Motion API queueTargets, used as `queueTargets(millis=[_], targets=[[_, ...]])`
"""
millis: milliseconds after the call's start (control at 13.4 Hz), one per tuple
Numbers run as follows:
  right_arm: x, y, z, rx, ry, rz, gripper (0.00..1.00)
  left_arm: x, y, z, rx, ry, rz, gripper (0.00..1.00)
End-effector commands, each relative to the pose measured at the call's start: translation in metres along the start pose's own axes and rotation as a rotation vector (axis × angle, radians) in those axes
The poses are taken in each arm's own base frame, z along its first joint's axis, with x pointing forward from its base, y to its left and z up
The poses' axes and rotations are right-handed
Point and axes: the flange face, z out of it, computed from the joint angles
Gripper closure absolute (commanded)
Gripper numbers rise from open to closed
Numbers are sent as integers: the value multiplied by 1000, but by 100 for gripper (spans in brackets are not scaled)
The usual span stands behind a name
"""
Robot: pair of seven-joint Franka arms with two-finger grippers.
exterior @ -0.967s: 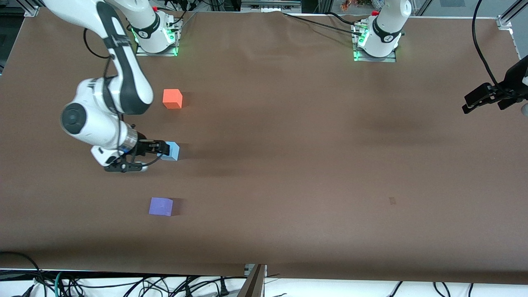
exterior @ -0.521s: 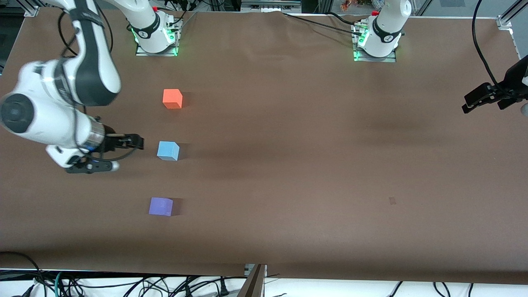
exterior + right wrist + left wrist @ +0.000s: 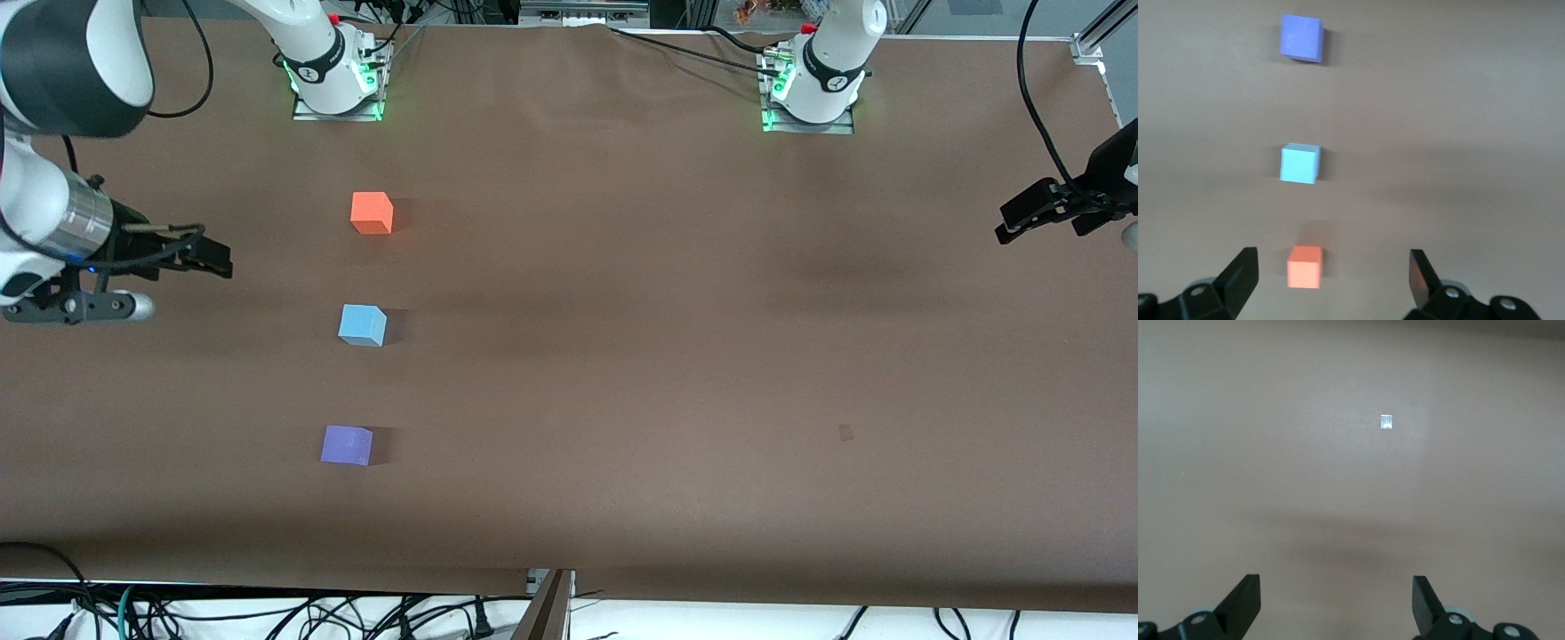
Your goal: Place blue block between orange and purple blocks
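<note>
The blue block (image 3: 362, 324) sits on the table between the orange block (image 3: 371, 213), which is farther from the front camera, and the purple block (image 3: 347, 444), which is nearer. The three stand roughly in a line. The right wrist view shows all three: purple (image 3: 1301, 38), blue (image 3: 1300, 163), orange (image 3: 1305, 267). My right gripper (image 3: 213, 258) is open and empty, in the air over the table toward the right arm's end, apart from the blocks; it also shows in the right wrist view (image 3: 1331, 280). My left gripper (image 3: 1013, 222) waits open and empty (image 3: 1336, 603).
A small pale mark (image 3: 845, 433) lies on the brown table toward the left arm's end; it also shows in the left wrist view (image 3: 1386, 422). Cables hang below the table's front edge (image 3: 569, 582).
My right gripper was at the blue block, then drew back from it toward the right arm's end of the table. The blue block stays where it was set. The left arm has not moved.
</note>
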Motion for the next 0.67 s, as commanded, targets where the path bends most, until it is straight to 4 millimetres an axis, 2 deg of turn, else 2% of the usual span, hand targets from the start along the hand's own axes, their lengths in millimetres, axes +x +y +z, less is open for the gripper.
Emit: queueTargets(millis=[0, 149, 298, 447, 595], targets=[[-28, 9, -40, -37, 76, -4, 0, 1, 1, -7, 20, -2, 2, 0], [-44, 34, -53, -20, 85, 20, 0, 1, 0, -7, 20, -3, 0, 0], [-53, 43, -60, -18, 93, 34, 0, 1, 0, -7, 20, -3, 0, 0], [-62, 27, -57, -18, 39, 34, 0, 1, 4, -4, 20, -8, 0, 0], [-62, 27, -56, -16, 31, 65, 0, 2, 4, 1, 19, -18, -18, 0]])
